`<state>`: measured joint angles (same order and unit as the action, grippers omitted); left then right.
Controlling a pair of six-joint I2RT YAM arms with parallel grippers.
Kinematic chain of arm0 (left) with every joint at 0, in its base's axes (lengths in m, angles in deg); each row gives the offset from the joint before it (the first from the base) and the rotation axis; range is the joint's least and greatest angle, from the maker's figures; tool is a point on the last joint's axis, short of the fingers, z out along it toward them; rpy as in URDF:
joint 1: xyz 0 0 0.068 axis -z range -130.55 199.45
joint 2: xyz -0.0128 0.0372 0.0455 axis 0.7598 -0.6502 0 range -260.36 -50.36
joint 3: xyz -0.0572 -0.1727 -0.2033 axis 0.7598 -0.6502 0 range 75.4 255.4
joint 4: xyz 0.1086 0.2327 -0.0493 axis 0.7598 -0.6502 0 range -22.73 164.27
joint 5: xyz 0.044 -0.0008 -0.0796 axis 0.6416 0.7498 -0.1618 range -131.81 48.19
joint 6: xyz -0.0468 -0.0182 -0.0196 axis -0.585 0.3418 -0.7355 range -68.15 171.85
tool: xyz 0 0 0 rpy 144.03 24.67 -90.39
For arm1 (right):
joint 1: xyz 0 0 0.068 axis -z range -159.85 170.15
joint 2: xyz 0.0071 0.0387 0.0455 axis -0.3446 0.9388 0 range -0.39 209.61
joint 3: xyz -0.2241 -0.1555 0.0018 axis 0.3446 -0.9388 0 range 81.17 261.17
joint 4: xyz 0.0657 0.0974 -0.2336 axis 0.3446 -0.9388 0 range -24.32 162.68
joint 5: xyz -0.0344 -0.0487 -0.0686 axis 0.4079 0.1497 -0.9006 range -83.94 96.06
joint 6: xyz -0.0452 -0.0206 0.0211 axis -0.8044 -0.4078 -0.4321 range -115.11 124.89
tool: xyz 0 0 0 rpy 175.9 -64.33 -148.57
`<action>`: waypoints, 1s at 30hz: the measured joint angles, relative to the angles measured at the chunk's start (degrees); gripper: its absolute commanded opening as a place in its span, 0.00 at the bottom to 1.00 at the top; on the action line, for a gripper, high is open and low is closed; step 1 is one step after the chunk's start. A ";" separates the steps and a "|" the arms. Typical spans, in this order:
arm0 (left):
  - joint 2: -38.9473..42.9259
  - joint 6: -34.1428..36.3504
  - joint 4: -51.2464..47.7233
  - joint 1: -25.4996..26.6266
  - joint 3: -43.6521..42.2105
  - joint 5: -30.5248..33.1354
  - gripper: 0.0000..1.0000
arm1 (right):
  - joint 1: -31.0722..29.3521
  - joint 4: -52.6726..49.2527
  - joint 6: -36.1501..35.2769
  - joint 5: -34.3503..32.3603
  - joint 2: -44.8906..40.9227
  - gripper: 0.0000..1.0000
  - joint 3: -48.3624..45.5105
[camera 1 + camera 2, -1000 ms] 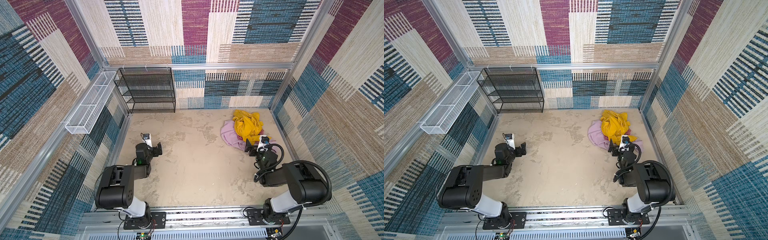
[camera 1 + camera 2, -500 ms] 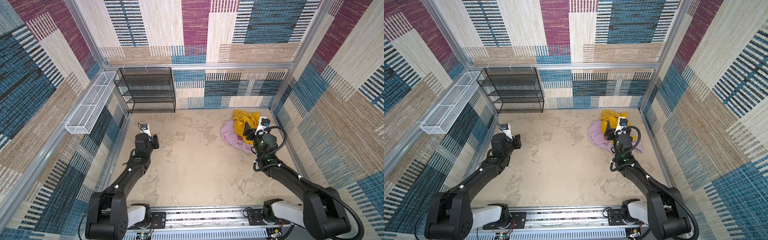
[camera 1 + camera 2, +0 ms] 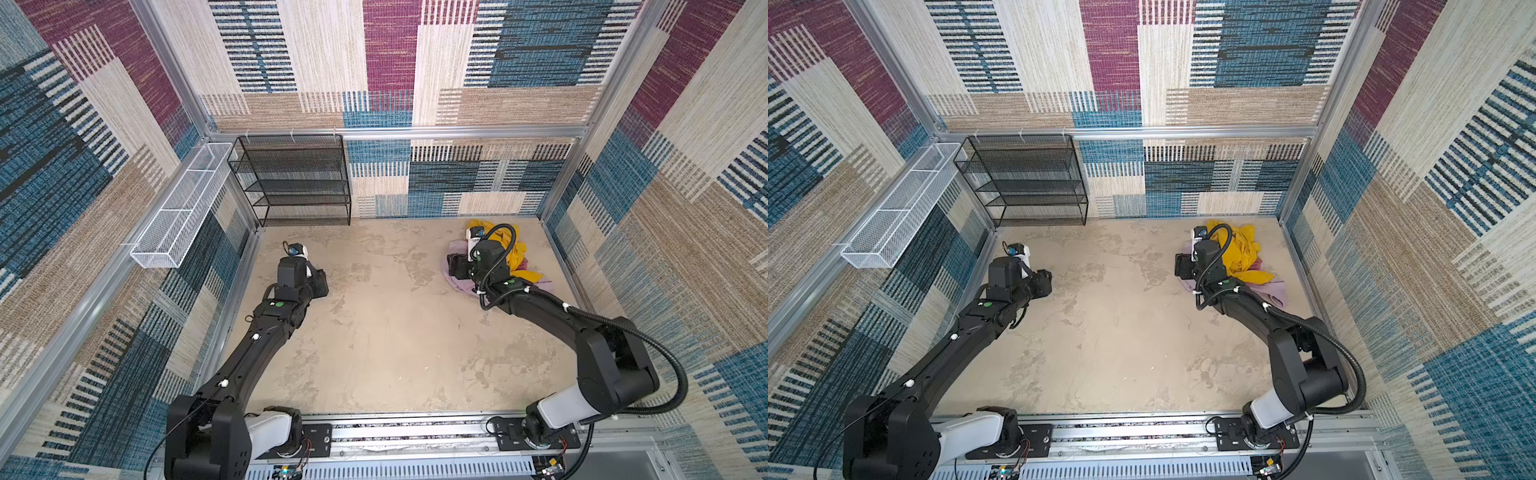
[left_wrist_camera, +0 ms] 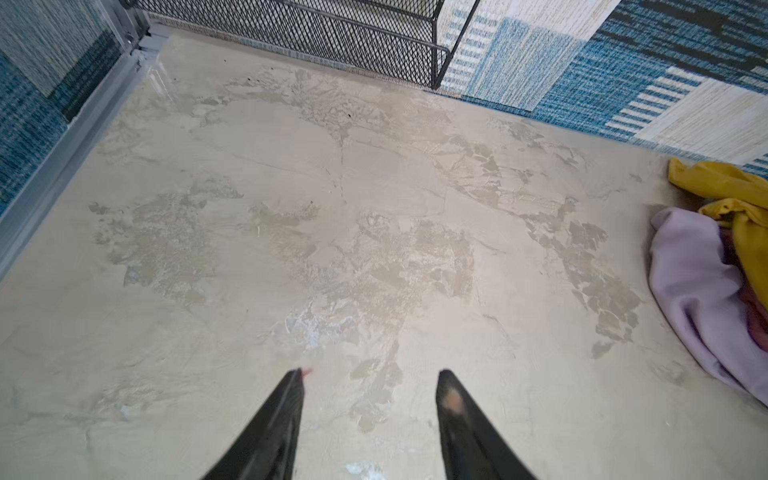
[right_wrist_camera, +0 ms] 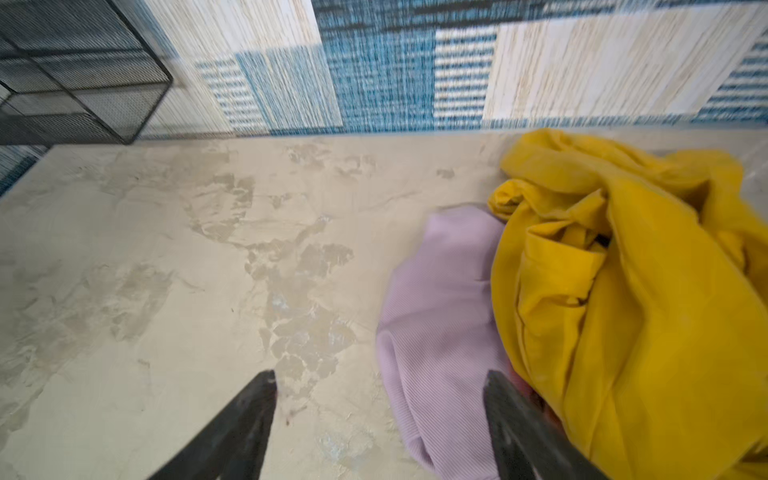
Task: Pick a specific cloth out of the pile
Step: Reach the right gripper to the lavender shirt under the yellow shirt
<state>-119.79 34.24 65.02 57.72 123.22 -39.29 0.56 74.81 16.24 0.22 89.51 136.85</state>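
Altogether three cloths show, heaped into one pile (image 3: 1241,257) at the far right corner of the mottled beige tabletop (image 3: 395,332): one crumpled mustard-yellow cloth (image 5: 644,311) on top, one large pale lilac-pink ribbed cloth (image 5: 440,311) spreading out from under it on the side towards the table's middle, and one smaller rose-red cloth (image 4: 757,320) tucked between them.

Two containers stand well apart from the pile. One is a black mesh tiered shelf rack (image 3: 297,183) against the back wall. The other is a white wire basket (image 3: 183,212) of three compartments, hung on the left wall. All three cloths lie on the tabletop, in neither container.

Two black arms reach in. The right gripper (image 5: 380,373) hangs at the pile, jaws wide apart and clamping nothing, with one fingertip (image 5: 505,395) over the lilac-pink cloth's edge and the other over the table. The left gripper (image 4: 372,371) hovers above the table near the left wall, jaws apart with nothing between them.
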 measured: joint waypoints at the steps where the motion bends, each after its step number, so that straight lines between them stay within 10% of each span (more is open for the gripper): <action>1: 0.07 -0.11 -0.24 0.04 0.02 0.09 0.55 | 0.07 -1.01 0.42 0.28 1.25 0.80 0.72; 20: -1.92 -0.20 -2.58 0.09 1.14 -2.91 0.55 | 0.07 -10.64 3.37 -0.87 23.02 0.69 16.26; 30: -2.54 -0.20 -3.39 0.09 1.16 -2.93 0.55 | 0.00 -12.74 3.76 -3.93 27.34 0.45 19.52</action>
<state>-122.33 34.05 61.63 57.81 124.37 -42.22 0.56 62.07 20.00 -3.72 116.86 156.37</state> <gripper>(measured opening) 0.551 0.505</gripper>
